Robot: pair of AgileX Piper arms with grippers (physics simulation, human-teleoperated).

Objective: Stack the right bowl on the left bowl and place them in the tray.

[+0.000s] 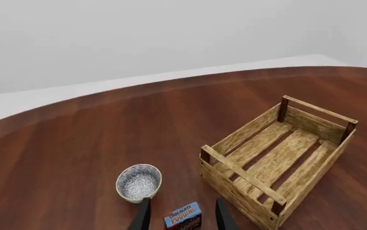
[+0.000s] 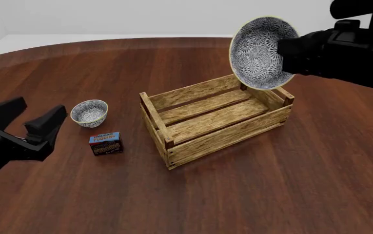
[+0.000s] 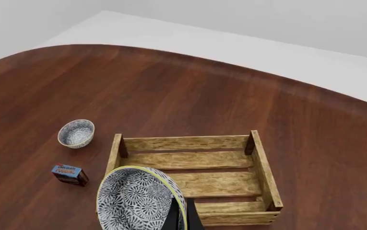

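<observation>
While the right bowl (image 2: 259, 52) hangs tilted on edge above the tray's (image 2: 173, 151) far right corner, pinched at its rim by our right gripper (image 2: 289, 52), the left bowl (image 2: 89, 112) sits upright on the counter (image 2: 271, 195), well off to the left beside a pudding box (image 2: 106, 143). Our left gripper (image 2: 24, 119), spread and empty, is nearer it. All three views show the crate bare inside.

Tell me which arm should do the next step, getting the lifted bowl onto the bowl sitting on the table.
Right. The right gripper is shut on the right bowl, held tilted in the air above the tray. The left gripper is open and holds nothing, near the left bowl.
</observation>
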